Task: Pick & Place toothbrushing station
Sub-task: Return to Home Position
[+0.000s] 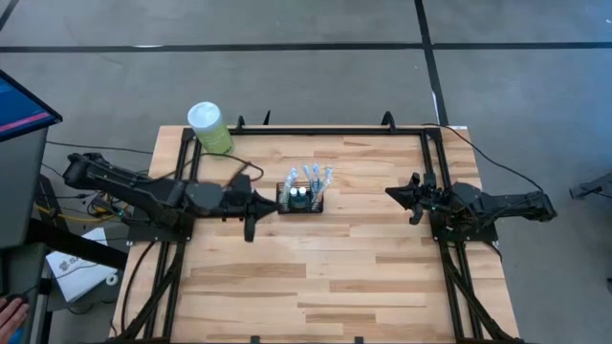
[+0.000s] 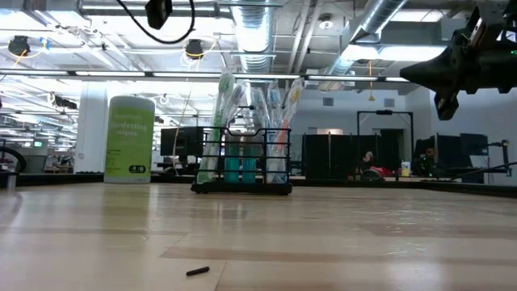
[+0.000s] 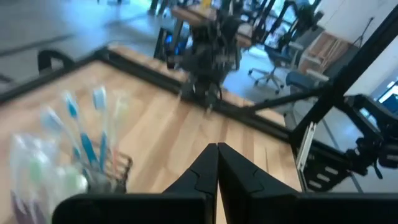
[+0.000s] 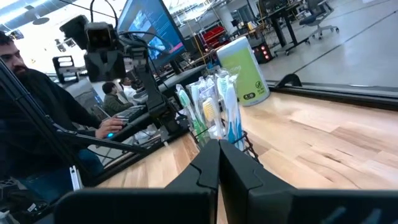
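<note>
Since the toothbrushing station stands mid-bench, packed with toothbrushes and just beside the left gripper, whose fingers are clenched on nothing, that arm should lift clear before folding home, while the right gripper, likewise clenched empty, waits well apart.

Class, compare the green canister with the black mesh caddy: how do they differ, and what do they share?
The canister is solid green with a white lid; the caddy is open black wire mesh. The canister is closed; the caddy holds upright toothbrushes. The canister stands by a table corner; the caddy near the middle. Both stand upright on the wood.
</note>
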`<state>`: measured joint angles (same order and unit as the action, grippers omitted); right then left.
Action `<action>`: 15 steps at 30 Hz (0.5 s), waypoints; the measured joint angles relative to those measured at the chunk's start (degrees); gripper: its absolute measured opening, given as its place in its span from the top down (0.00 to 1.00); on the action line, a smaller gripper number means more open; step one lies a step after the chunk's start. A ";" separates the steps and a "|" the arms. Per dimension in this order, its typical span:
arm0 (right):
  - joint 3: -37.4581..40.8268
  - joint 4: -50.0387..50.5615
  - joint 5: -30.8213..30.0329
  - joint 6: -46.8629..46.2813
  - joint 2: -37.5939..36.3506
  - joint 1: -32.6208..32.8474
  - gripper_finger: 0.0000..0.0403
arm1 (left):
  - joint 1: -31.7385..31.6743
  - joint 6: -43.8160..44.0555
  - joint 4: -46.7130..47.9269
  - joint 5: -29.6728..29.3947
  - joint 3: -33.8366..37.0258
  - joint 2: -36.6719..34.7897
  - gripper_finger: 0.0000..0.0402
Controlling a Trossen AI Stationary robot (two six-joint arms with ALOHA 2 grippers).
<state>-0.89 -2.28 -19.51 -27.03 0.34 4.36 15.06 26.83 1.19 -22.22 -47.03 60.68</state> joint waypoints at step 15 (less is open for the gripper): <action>0.00 0.07 -0.02 0.00 0.00 0.00 1.00 | -8.34 -6.21 0.88 7.90 -0.02 -6.67 1.00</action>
<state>-0.89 -2.22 -19.53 -27.03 0.34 4.36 6.72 20.62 2.07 -14.32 -47.05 54.00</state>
